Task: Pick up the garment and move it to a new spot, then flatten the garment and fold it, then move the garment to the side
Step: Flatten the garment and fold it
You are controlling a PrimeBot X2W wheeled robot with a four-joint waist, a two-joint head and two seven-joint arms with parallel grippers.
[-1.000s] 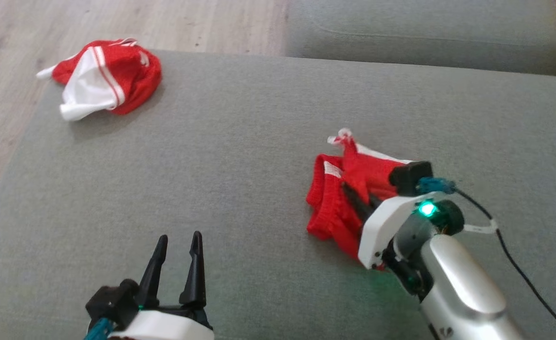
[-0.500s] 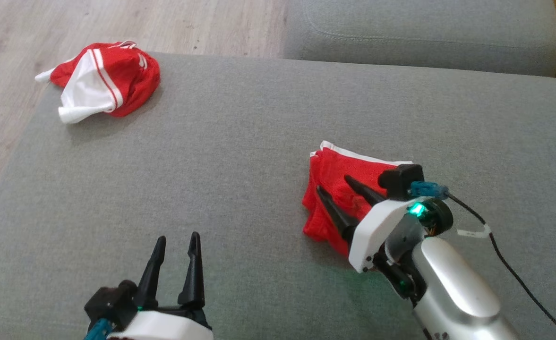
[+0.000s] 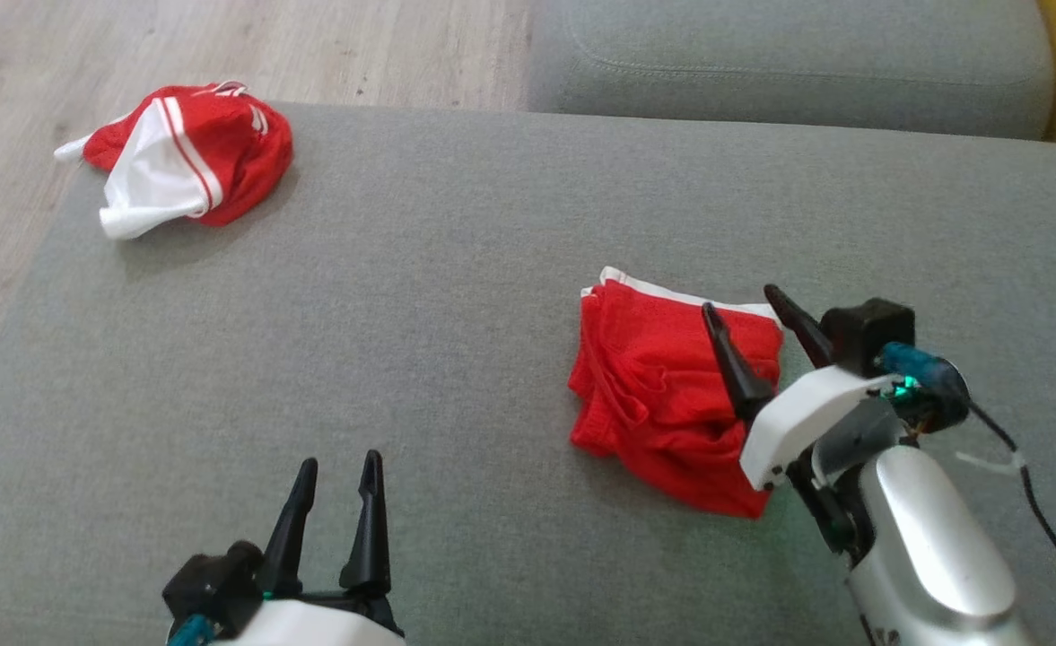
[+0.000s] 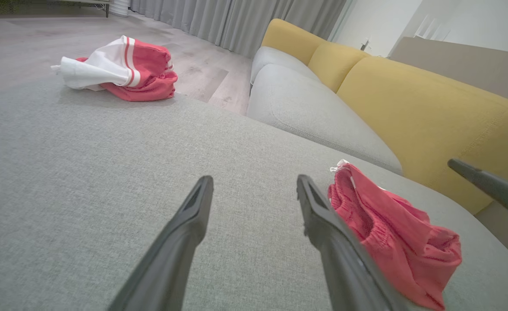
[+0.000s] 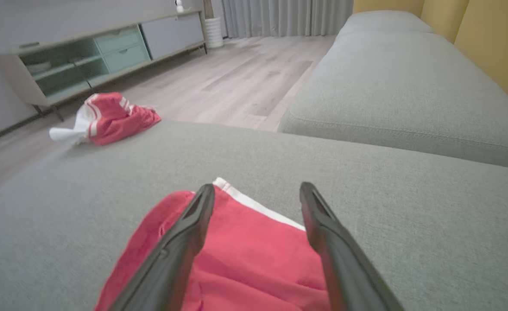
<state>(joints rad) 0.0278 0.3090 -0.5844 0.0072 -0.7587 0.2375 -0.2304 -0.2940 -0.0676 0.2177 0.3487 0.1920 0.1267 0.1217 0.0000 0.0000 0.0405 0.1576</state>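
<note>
Crumpled red mesh shorts with white trim (image 3: 662,395) lie right of centre on grey fabric sofa cushion (image 3: 438,314), right end effector (image 3: 741,301) spread, empty, above that spot; flattening probably wants opposite hems pinched low and drawn gently apart.

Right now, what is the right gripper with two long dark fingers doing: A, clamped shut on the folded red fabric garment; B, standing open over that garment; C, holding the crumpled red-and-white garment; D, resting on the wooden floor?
B: the right gripper stands with jaws apart over the folded red fabric garment, which lies on the grey fabric cushion.
</note>
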